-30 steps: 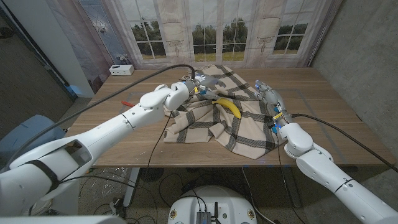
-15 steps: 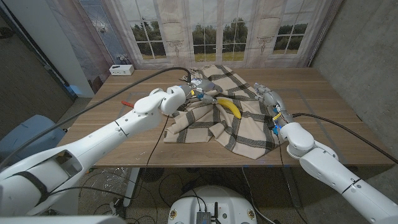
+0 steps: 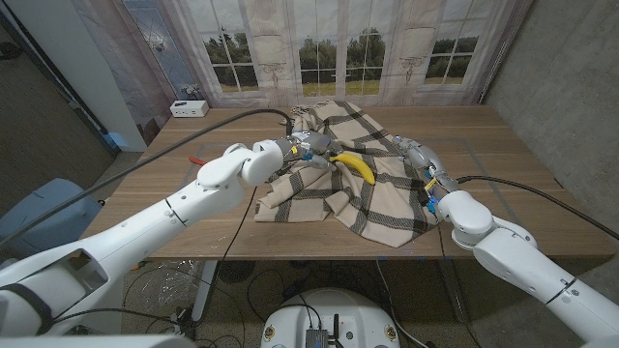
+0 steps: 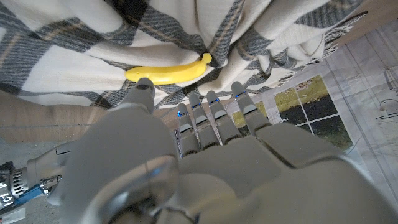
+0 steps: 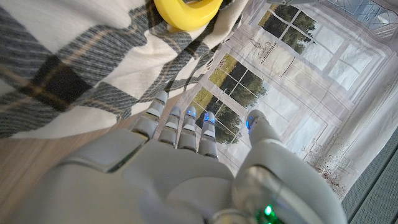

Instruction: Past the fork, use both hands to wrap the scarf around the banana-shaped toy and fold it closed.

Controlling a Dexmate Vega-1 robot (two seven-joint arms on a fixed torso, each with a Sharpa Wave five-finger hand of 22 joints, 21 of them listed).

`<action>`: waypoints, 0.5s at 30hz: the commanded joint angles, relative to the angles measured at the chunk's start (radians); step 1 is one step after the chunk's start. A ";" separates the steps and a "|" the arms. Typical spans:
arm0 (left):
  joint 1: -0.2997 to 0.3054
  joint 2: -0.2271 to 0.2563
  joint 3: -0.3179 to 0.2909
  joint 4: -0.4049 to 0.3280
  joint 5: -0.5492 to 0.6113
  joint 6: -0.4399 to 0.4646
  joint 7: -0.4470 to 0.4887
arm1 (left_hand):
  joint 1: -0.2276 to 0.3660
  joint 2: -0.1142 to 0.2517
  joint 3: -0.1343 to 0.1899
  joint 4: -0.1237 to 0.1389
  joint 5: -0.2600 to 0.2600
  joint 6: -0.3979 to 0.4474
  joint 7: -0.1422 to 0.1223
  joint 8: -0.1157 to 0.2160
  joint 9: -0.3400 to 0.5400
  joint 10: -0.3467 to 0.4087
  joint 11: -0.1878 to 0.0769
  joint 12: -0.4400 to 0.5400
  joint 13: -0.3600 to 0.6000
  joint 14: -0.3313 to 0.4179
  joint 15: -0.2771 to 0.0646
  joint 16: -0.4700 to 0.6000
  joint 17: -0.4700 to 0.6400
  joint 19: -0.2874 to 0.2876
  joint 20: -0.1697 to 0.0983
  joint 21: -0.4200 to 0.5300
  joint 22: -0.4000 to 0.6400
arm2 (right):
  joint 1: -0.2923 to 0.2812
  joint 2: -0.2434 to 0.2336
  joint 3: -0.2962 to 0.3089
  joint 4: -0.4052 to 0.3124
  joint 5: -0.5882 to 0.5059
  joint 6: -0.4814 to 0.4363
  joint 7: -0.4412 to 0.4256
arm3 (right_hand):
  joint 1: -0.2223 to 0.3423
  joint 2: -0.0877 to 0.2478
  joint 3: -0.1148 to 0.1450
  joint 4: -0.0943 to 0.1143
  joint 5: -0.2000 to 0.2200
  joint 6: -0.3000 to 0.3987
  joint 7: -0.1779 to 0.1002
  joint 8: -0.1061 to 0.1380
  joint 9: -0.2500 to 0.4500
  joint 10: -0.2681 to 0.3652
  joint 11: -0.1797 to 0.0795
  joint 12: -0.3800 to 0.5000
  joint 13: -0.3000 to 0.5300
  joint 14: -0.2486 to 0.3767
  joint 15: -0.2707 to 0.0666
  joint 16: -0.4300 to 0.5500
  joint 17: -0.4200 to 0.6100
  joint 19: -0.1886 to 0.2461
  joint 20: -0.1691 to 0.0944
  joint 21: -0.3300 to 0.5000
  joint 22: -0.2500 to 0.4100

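Now the plaid scarf [image 3: 343, 174] lies spread and rumpled over the middle of the table [image 3: 193, 208], with the yellow banana [image 3: 355, 166] on top of it, bare along its length.

Reaching in from the scarf's near-left side, the left hand [image 3: 308, 148] has its fingertips at the cloth just short of the banana's nearer tip. In the left wrist view its fingers [image 4: 214, 115] stand side by side and fairly straight, thumb set apart, nothing between them; the banana [image 4: 169, 73] sits just beyond the fingertips, against a fold of scarf [image 4: 74, 62]. From the head view alone I cannot tell whether any cloth is pinched.

At the scarf's opposite edge the right hand [image 3: 426, 164] stands with its fingers pointing away from the robot, beside the cloth. In the right wrist view those fingers [image 5: 180, 127] are extended and loose, thumb apart, gripping nothing; the scarf [image 5: 81, 68] starts just past the fingertips and the banana [image 5: 186, 11] lies farther on, well beyond them.

A small white box [image 3: 189, 108] stands near the table's far left corner, well away from either hand.
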 commanded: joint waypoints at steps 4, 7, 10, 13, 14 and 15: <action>0.101 0.069 -0.039 -0.154 0.005 0.081 -0.086 | -0.013 -0.001 -0.005 -0.003 -0.003 0.014 -0.001 0.004 0.002 0.009 0.001 0.009 -0.002 0.008 -0.034 0.003 0.001 0.009 0.003 0.002 -0.001 | -0.073 -0.054 0.034 -0.093 -0.005 -0.074 -0.033 | 0.018 0.001 0.003 -0.004 -0.004 0.007 0.002 0.004 0.004 0.003 -0.006 -0.004 0.005 0.010 -0.002 0.007 0.002 0.002 0.002 0.004 0.002; 0.123 0.079 -0.042 -0.183 0.022 0.101 -0.095 | -0.014 -0.002 -0.006 -0.003 -0.003 0.016 0.000 0.003 0.002 0.009 0.001 0.009 -0.003 0.008 -0.032 0.002 0.001 0.009 0.003 0.002 -0.001 | -0.087 -0.061 0.040 -0.101 -0.006 -0.075 -0.032 | 0.019 0.001 0.003 -0.004 -0.004 0.008 0.002 0.004 0.004 0.003 -0.005 -0.004 0.005 0.011 -0.002 0.007 0.002 0.002 0.002 0.004 0.002; 0.144 0.086 -0.047 -0.209 0.032 0.119 -0.105 | -0.014 -0.004 -0.006 -0.006 -0.003 0.022 0.002 0.005 0.002 0.012 0.001 0.009 -0.004 0.010 -0.034 0.002 0.000 0.009 0.002 0.002 -0.001 | -0.098 -0.067 0.044 -0.107 -0.008 -0.075 -0.031 | 0.020 0.001 0.004 -0.004 -0.005 0.008 0.002 0.004 0.004 0.003 -0.004 -0.004 0.006 0.011 -0.003 0.007 0.003 0.002 0.002 0.004 0.002; 0.163 0.093 -0.048 -0.235 0.053 0.136 -0.114 | -0.014 -0.007 -0.007 -0.009 -0.003 0.025 0.003 0.005 0.002 0.014 -0.001 0.010 -0.005 0.011 -0.034 0.002 -0.001 0.010 0.002 0.002 -0.001 | -0.108 -0.074 0.045 -0.117 -0.014 -0.088 -0.036 | 0.022 0.001 0.004 -0.004 -0.005 0.008 0.002 0.003 0.004 0.002 -0.007 -0.004 0.006 0.010 -0.003 0.007 0.003 0.002 0.002 0.004 0.002; 0.170 0.095 -0.050 -0.243 0.057 0.142 -0.118 | -0.013 -0.009 -0.007 -0.010 -0.002 0.026 0.002 0.005 0.002 0.015 -0.003 0.010 -0.005 0.011 -0.034 0.002 -0.001 0.010 0.002 0.002 -0.001 | -0.110 -0.077 0.045 -0.120 -0.017 -0.093 -0.038 | 0.023 0.002 0.004 -0.004 -0.005 0.008 0.001 0.003 0.005 0.002 -0.007 -0.004 0.006 0.010 -0.003 0.007 0.003 0.002 0.002 0.004 0.002; 0.176 0.097 -0.051 -0.251 0.062 0.147 -0.121 | -0.013 -0.009 -0.007 -0.011 -0.002 0.029 0.002 0.006 0.002 0.016 -0.001 0.011 -0.006 0.012 -0.034 0.001 -0.002 0.010 0.001 0.002 -0.001 | -0.112 -0.080 0.043 -0.125 -0.022 -0.100 -0.041 | 0.023 0.002 0.004 -0.004 -0.005 0.008 0.001 0.003 0.005 0.002 -0.006 -0.004 0.006 0.010 -0.003 0.007 0.003 0.002 0.001 0.004 0.002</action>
